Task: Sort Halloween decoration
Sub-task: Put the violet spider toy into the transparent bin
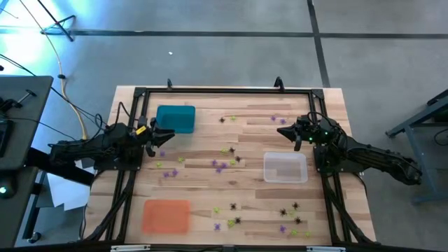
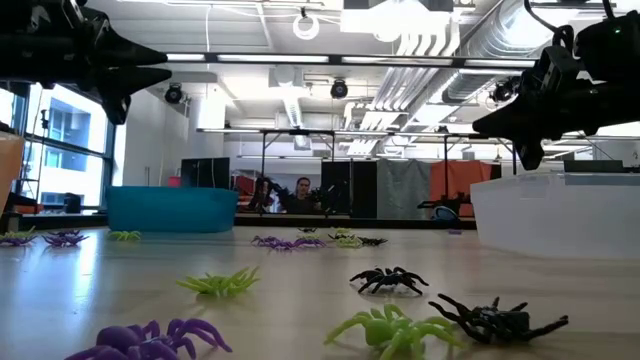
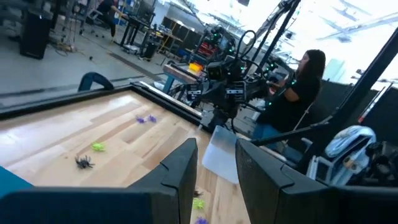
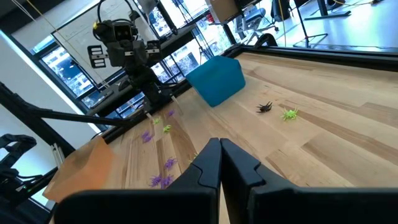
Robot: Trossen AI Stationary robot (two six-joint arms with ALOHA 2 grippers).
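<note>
Small plastic spider decorations point(image 1: 224, 164) in black, yellow-green and purple lie scattered over a wooden table point(image 1: 210, 189), mostly across its middle and along the near edge, with a few toward the far edge. None sits in a tray. A teal tray point(image 1: 176, 118) stands at the far left, an orange tray point(image 1: 166, 215) at the near left, and a clear tray point(image 1: 285, 168) at the right. The left gripper point(image 1: 166, 136) hangs above the table just beside the teal tray, its jaws a narrow gap apart and holding nothing. The right gripper point(image 1: 282, 130) hangs above the table beyond the clear tray, jaws closed together and empty. A seated person point(image 3: 298, 87) shows beyond the table
</note>
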